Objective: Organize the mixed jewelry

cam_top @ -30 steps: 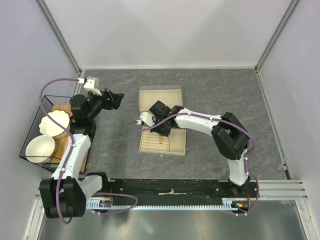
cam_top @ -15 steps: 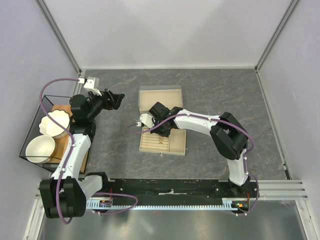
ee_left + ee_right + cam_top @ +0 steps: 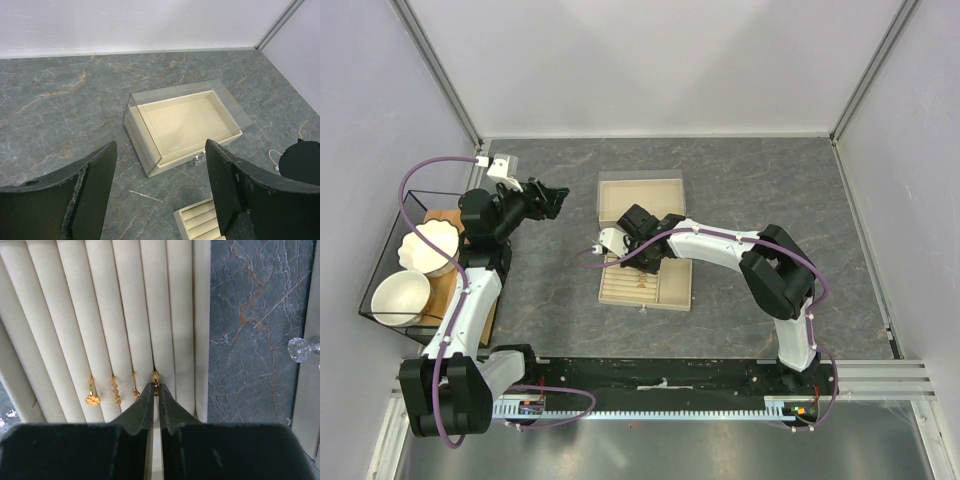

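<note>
My right gripper [image 3: 156, 387] is shut on a small gold ring [image 3: 155, 376], holding it in a groove of the beige slotted tray [image 3: 60, 315]. Three more gold rings sit in the grooves to its left: a flower one [image 3: 92, 399], a chain-patterned one [image 3: 115, 390] and one with a small ornament [image 3: 135, 390]. From above, the right gripper [image 3: 638, 243] is over the tray's [image 3: 670, 290] grooves. My left gripper [image 3: 552, 200] is open and empty, held above the table to the left; its view shows the tray's corner [image 3: 197, 222]. No silver hoop is clearly visible.
The box's open beige lid part [image 3: 640, 197] lies just beyond the tray, also in the left wrist view [image 3: 185, 125], with a clear knob [image 3: 299, 346]. A wire rack [image 3: 380, 262] with two white bowls [image 3: 400, 297] stands at the left edge.
The right gripper has edged slightly left over the tray. The left arm has not moved.
</note>
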